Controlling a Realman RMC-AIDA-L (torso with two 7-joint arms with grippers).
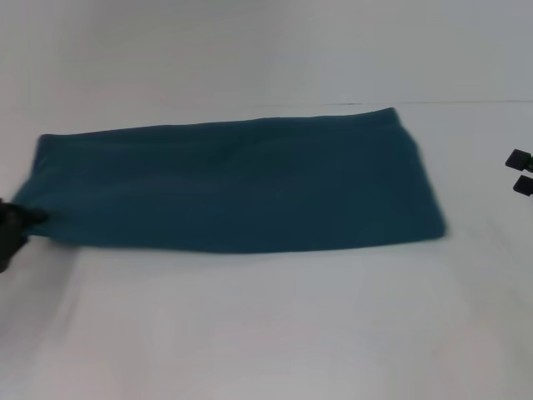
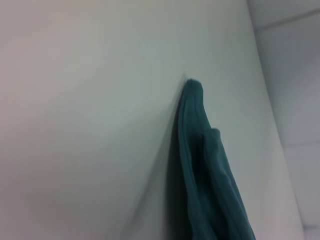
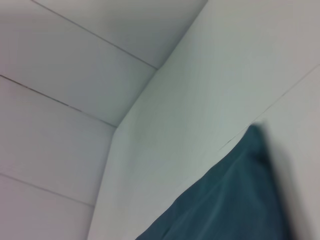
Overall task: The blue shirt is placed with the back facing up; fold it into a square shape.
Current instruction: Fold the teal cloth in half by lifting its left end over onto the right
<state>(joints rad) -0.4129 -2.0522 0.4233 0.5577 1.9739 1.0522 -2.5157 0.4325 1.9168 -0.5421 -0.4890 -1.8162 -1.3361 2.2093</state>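
Low at the shirt's near-left corner, left end effector grips the blue shirt; right end effector hangs apart, open and empty.

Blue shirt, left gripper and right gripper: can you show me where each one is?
blue shirt point(image 1: 237, 187): head view, middle of the folded cloth.
left gripper point(image 1: 12, 227): head view, dark tips at the shirt's left corner.
right gripper point(image 1: 520, 171): head view, black fingers, far right.
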